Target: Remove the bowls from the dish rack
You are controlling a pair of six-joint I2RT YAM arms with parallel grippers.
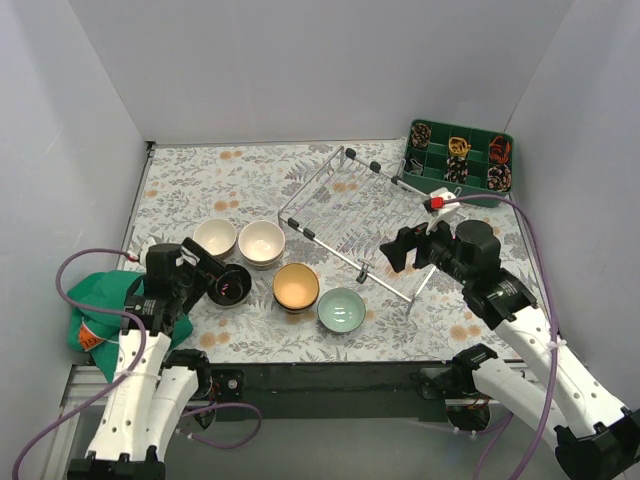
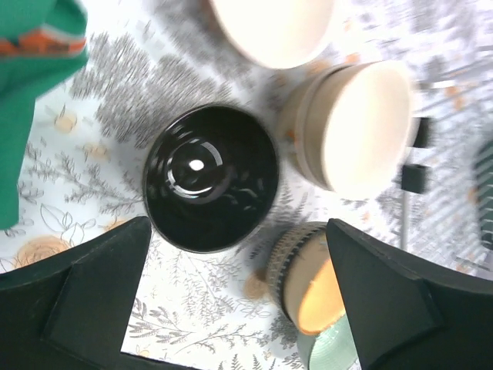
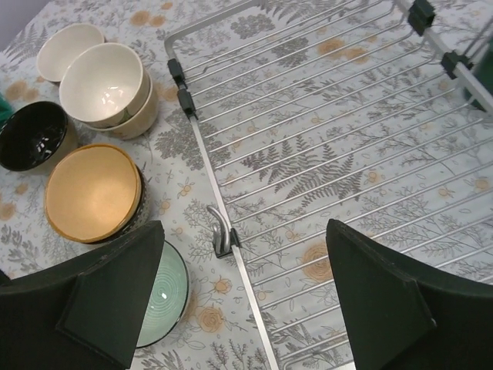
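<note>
I look at the dish rack [image 3: 331,116] and I see no bowl on it, only bare wires. All the bowls I can find sit on the bench [image 1: 200,180] on the left side of the rack, close together. I think that is so they stay out of the way and the left arm can reach them. There is a cream bowl [image 1: 215,237], a cream stack [image 1: 262,243] set one inside the other to save room, a tan bowl [image 1: 296,286] and a green bowl [image 1: 342,310]. The dark bowl [image 2: 209,176] stands upright on the bench right under my left gripper [image 2: 238,223]. Its fingers are wide apart and do not pinch the bowl. My right gripper [image 3: 243,223] hangs over the near edge of the rack, fingers wide apart too, holding nothing. I think the job is about done.
</note>
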